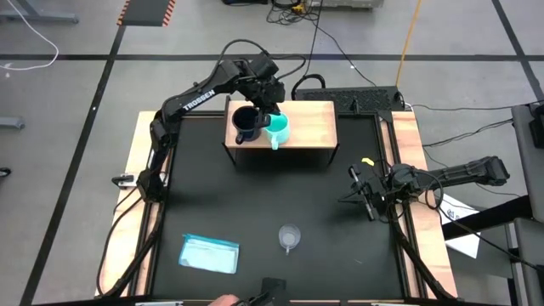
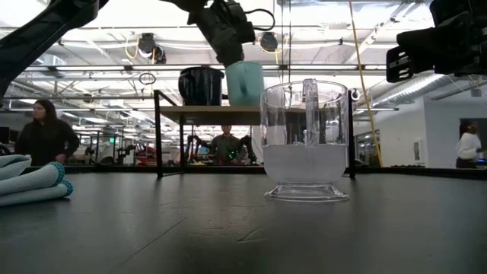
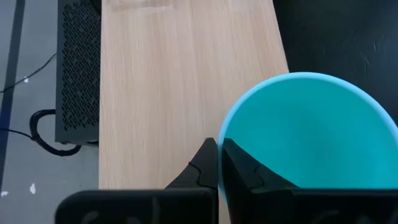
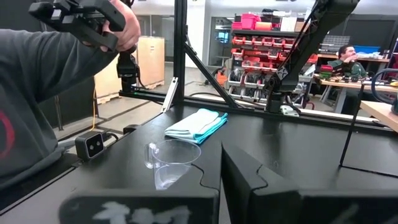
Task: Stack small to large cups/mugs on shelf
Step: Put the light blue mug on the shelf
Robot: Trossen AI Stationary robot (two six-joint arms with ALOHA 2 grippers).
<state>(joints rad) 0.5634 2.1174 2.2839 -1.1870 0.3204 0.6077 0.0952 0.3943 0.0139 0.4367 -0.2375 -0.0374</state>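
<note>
Turquoise mug (image 3: 311,134) base hidden; left claw (image 3: 219,163) pinches rim.

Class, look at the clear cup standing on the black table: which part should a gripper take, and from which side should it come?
Probably its rim wall, from straight above. The clear cup stands upright and alone with its mouth open, so one finger can go inside and one outside. Its handle looks small, a poorer hold. The right gripper waits nearest.

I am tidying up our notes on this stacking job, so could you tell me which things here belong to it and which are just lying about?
Belong to the job:
- turquoise mug, held by the left gripper
- navy mug
- clear cup
- shelf

Lying about:
- light-blue folded cloth
</note>
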